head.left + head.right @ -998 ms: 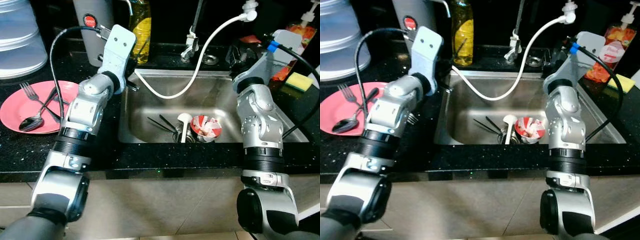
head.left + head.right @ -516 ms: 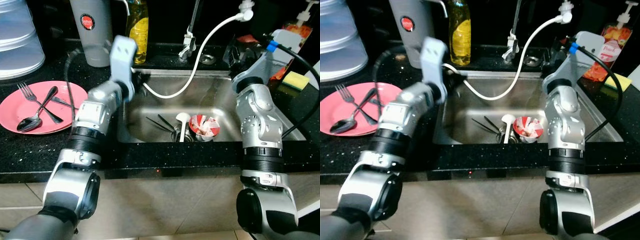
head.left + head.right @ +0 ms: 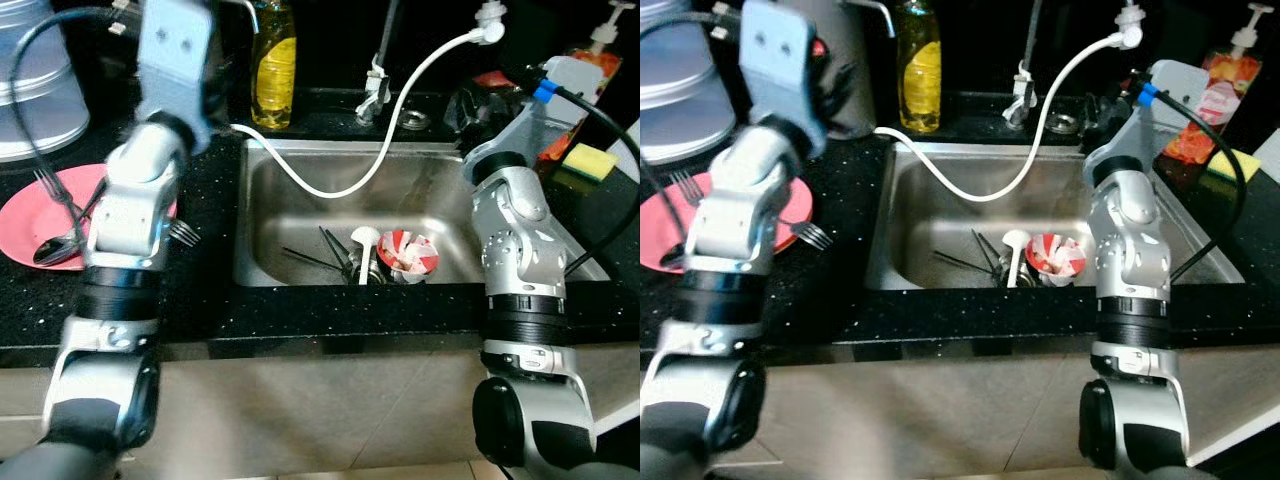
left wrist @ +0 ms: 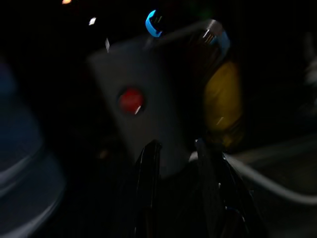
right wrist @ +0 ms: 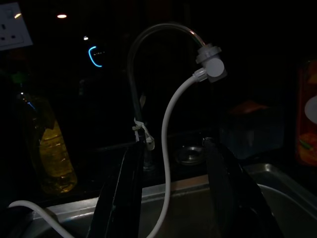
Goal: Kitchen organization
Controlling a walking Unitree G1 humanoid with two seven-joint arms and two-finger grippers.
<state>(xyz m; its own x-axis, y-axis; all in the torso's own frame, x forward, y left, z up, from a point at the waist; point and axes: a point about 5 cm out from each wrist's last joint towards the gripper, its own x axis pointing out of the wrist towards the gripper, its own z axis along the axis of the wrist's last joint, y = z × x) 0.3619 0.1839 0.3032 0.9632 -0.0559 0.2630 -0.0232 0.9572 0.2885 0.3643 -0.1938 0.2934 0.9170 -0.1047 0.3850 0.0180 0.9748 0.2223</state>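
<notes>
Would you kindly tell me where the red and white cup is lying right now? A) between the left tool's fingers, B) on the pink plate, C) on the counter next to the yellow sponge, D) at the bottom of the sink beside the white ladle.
D: the red and white cup lies in the steel sink, next to the white ladle near the drain.

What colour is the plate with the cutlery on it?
Pink. The plate shows best in the left eye view, on the black counter left of the sink.

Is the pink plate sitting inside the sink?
No, the pink plate rests on the black counter beside the sink.
</notes>
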